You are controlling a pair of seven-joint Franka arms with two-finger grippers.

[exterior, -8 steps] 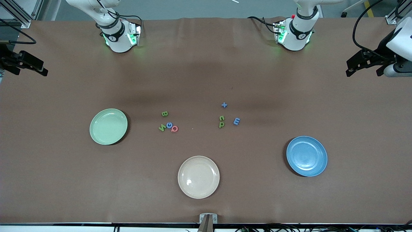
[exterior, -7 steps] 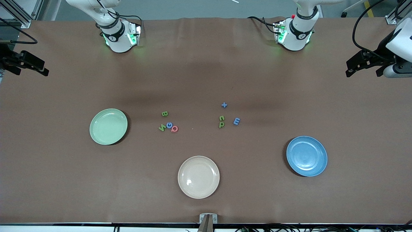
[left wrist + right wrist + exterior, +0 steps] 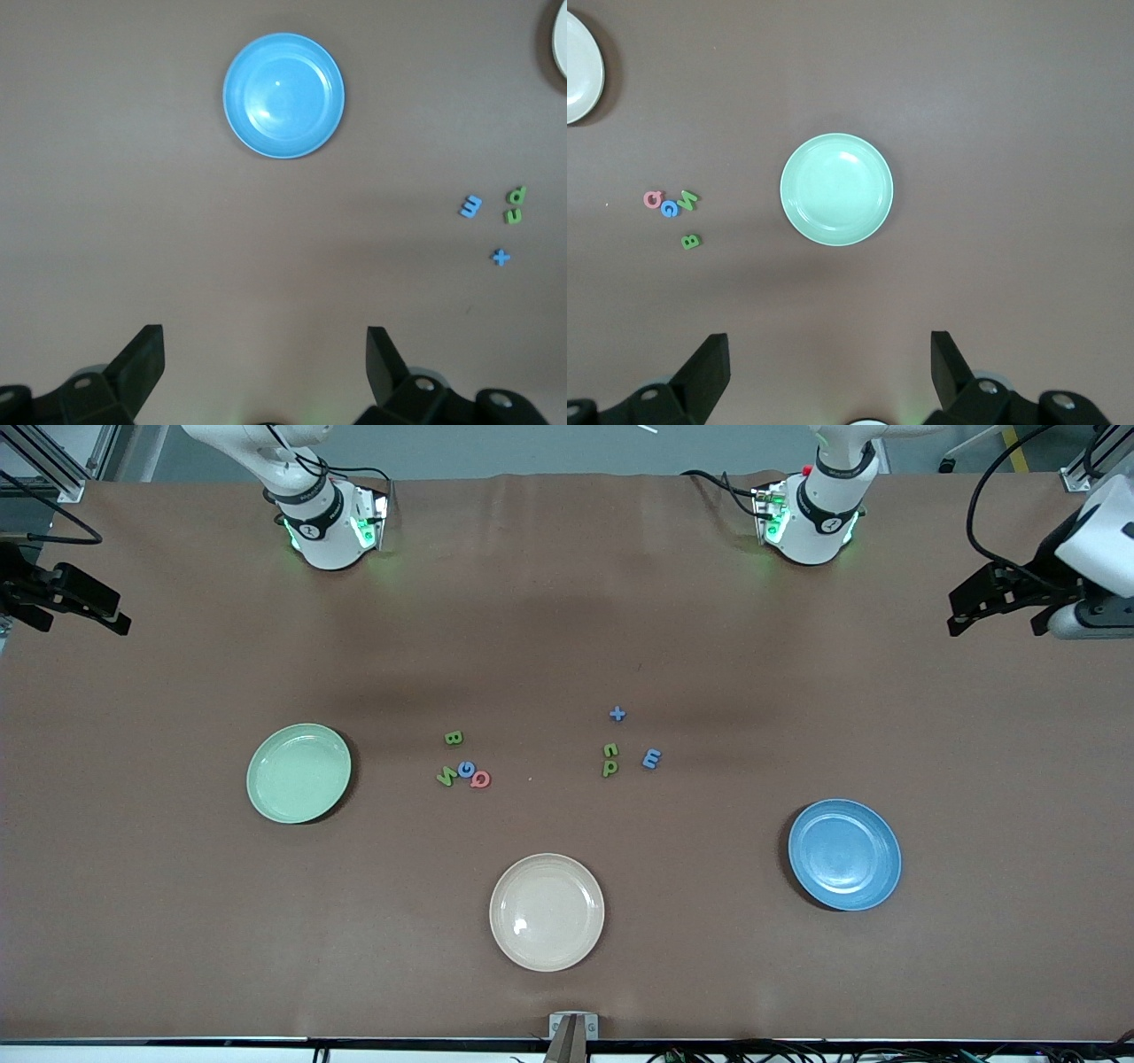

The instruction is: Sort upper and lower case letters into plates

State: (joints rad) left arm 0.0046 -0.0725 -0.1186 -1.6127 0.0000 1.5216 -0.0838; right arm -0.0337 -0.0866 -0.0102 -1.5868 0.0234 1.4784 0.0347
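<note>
plates: mint [image 3: 299,772], blue [image 3: 844,854], cream [image 3: 547,911] | table: brown [image 3: 567,602]

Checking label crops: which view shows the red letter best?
Right wrist view: the red letter is largest there, beside the blue letter. Front view shows it smaller. Left wrist view misses it.

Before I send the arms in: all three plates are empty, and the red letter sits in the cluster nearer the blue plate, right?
Not quite. All three plates are empty, but the red letter sits in the cluster nearer the mint green plate, not the blue plate; the front view shows it.
</note>
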